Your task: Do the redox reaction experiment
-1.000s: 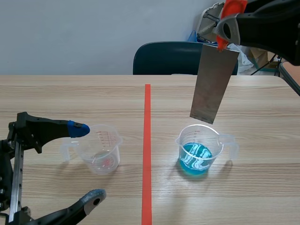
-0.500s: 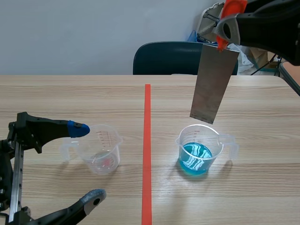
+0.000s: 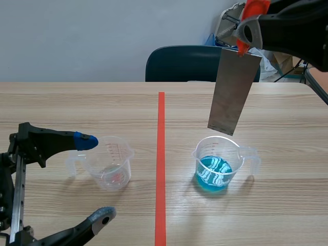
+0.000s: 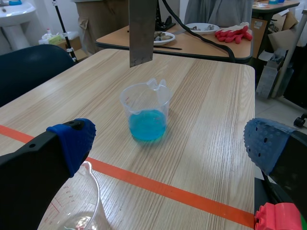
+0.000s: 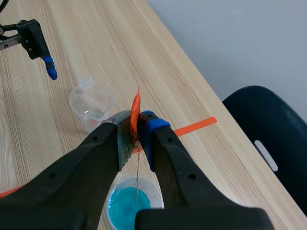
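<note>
Right tool (image 5: 135,133), clamped on the metal strip (image 3: 233,92), held it upright just above the beaker of blue solution (image 3: 215,166) on the worktop's (image 3: 287,205) right; nothing had shifted over the last second, so dipping remained undone; left tool (image 3: 96,178) stood with fingers apart by the clear beaker (image 3: 110,163), near left; the strip's orange-red holder was visible between the jaws; that beaker's contents were unclear.
</note>
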